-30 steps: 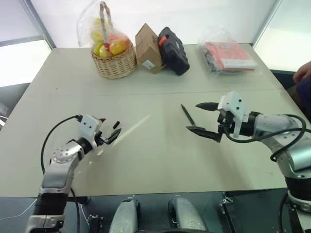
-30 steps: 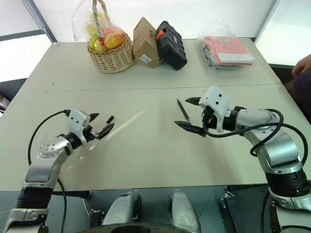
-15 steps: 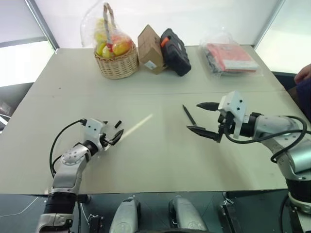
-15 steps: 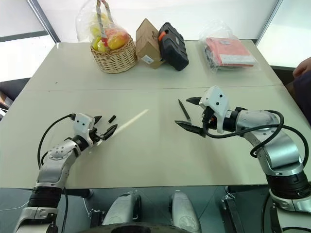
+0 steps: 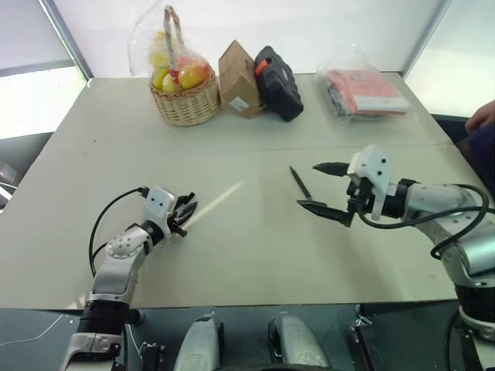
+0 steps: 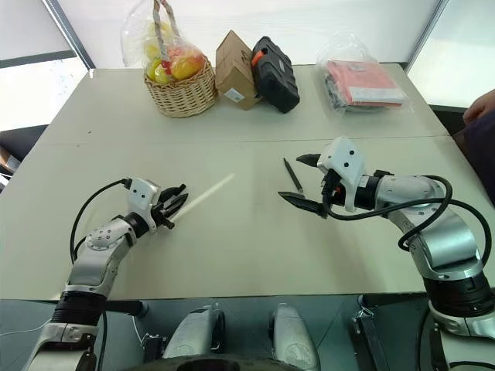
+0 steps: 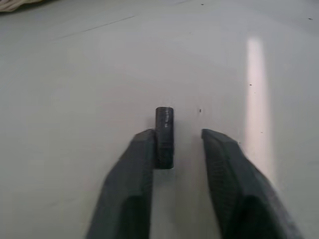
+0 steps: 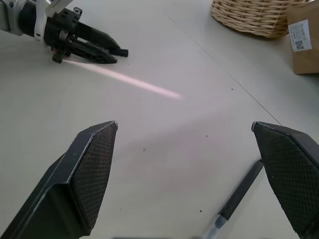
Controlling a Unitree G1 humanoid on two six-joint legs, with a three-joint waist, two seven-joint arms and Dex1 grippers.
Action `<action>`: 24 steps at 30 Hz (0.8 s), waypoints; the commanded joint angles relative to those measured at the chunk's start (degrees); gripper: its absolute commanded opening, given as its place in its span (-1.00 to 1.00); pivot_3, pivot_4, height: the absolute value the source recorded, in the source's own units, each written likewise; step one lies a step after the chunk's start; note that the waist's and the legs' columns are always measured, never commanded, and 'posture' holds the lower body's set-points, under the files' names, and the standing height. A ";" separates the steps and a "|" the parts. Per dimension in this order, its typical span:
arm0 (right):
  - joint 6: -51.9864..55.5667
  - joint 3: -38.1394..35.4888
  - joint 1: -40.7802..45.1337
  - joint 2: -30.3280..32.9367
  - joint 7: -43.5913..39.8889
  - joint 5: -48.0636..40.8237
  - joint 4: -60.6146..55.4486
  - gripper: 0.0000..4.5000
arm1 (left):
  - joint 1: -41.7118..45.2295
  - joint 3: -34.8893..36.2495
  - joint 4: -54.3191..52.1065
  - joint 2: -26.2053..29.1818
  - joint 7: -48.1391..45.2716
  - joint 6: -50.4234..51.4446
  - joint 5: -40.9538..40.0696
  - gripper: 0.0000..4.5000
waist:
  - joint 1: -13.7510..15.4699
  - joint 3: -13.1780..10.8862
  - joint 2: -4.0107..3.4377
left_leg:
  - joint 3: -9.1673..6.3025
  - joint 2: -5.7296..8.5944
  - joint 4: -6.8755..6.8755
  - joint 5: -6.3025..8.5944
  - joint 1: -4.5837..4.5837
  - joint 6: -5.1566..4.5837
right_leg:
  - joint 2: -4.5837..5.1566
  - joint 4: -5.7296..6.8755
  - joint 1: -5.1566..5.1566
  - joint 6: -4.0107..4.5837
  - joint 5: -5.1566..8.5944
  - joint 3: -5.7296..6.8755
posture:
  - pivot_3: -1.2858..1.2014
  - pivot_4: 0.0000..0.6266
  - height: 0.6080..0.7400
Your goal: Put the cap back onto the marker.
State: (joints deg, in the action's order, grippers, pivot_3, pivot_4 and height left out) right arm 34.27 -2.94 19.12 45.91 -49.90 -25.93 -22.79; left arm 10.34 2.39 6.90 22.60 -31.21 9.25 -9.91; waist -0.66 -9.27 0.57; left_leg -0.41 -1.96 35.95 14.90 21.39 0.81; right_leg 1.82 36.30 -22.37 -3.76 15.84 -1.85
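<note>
Jaws of the left gripper [image 5: 190, 205] stand drawn in narrow about the cap [image 7: 164, 137], not clamped: in the left wrist view one finger [image 7: 137, 169] touches the cap's side, while a gap shows between the cap and the other finger. The cap lies on the table [image 5: 255, 255] between the two fingertips, its far end reaching just past them. This gripper sits low over the left half of the table, well inside the left edge and the front edge. A pale streak of light [image 5: 220, 199] runs across the surface from the left fingertips toward the middle. Bare surface lies open between the two grippers and forward to the front edge. The marker [image 5: 298, 182] lies flat right of centre, just short of the seam that crosses the table, well apart from the cap and touched by nothing. The right gripper [image 8: 184, 125] hangs above the table with its jaws spread wide and nothing between them, the fingertips just beside the marker. Along the far edge, from left to right, stand a basket [image 5: 184, 104] of fruit, a box [image 5: 237, 77], a black case [image 5: 277, 81] and a bagged red packet [image 5: 363, 89], all well apart from both grippers. A person's hand [image 5: 483, 116] shows at the right edge.
</note>
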 commanded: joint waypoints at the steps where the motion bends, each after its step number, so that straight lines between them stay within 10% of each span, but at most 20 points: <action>1: -1.11 -0.73 1.26 0.24 0.04 0.03 -1.44 1.00 | -1.35 0.28 0.33 1.03 0.75 1.44 1.11 -0.99 | -0.10 0.02 -0.04 | -0.01 -0.02 -0.01 0.00 -0.01 0.00 | -0.01 0.00 -0.02 0.01 -0.01 -0.02 | 0.03 -0.52 1.00; 24: 10.29 0.39 4.41 -12.58 17.81 2.95 6.02 1.00 | -3.09 5.93 -26.79 14.94 -14.00 15.13 -15.13 -0.99 | -0.21 -0.06 0.09 | 0.03 -0.08 -0.13 0.03 0.11 -0.05 | 0.04 -0.03 -0.26 0.06 0.01 -0.19 | 0.03 -0.52 1.00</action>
State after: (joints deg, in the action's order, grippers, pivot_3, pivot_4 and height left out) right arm 42.27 -2.37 22.01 34.73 -35.33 -22.66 -15.75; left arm 6.76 6.52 -17.12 36.57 -43.66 23.14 -22.74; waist -0.87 -9.33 0.67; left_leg -0.38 -2.05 35.81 14.93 21.50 0.76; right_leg 1.85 36.27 -22.66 -3.69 15.86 -2.05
